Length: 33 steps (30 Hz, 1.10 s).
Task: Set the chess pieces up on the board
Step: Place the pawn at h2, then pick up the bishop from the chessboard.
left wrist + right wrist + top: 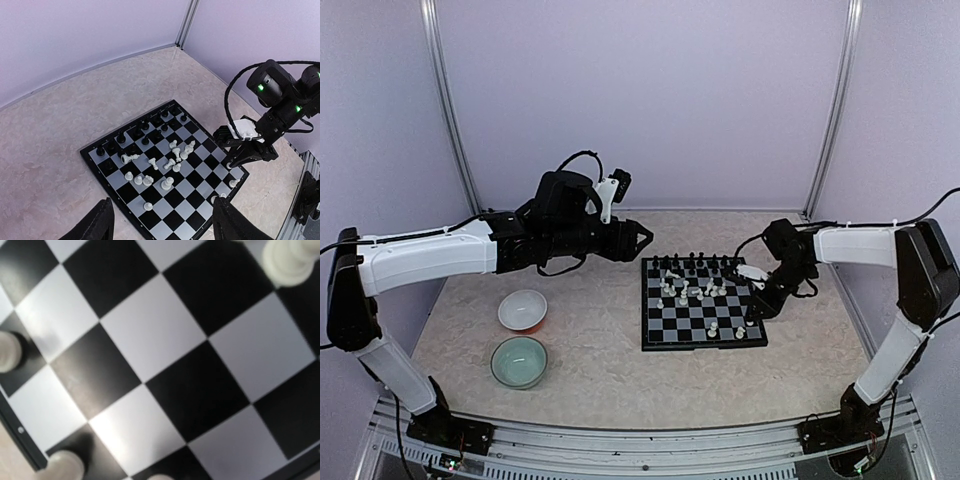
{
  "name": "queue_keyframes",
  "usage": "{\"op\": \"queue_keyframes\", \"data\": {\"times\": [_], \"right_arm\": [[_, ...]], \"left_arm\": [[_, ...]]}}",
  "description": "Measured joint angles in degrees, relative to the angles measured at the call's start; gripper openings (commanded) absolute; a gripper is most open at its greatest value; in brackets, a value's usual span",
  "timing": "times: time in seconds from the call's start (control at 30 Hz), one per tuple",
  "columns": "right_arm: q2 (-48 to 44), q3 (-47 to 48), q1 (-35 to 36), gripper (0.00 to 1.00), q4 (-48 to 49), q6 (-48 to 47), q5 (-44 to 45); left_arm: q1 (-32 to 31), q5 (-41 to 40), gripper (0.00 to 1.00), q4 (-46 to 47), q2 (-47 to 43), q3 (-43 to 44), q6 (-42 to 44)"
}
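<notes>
Right tool (pixel 752 313) — jaws unclear — over board (pixel 700 346)

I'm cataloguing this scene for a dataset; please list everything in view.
small square black-and-white chequered chessboard: one, on the table, right of centre
tiny black plastic chess pieces: many, uncountable, board's far rows
tiny white plastic chess pieces: many, scattered mid-board, several lying down
round white bowl: one, left of the board
round pale green bowl: one, nearer than the white bowl
beige marbled table: one, under everything
left gripper: black, open, above the table left of the board
right gripper: black, low over the board's right edge
</notes>
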Motion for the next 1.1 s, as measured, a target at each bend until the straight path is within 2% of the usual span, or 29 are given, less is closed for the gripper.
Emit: {"op": "queue_keyframes", "data": {"times": [0.33,0.73,1.1], "right_arm": [[1.55,9.53,0.0,0.22,-0.24,-0.52,-0.72],[12.83,20.04,0.94,0.21,0.0,-0.24,-1.33],[14.69,21.16,1.36,0.09,0.02,0.39,-1.27]], "left_arm": [[-0.22,0.0,0.67,0.0,0.0,0.0,0.02],[-0.31,0.02,0.67,-0.04,0.0,0.09,0.02],[-0.31,0.04,0.67,-0.07,0.04,0.76,0.02]]}}
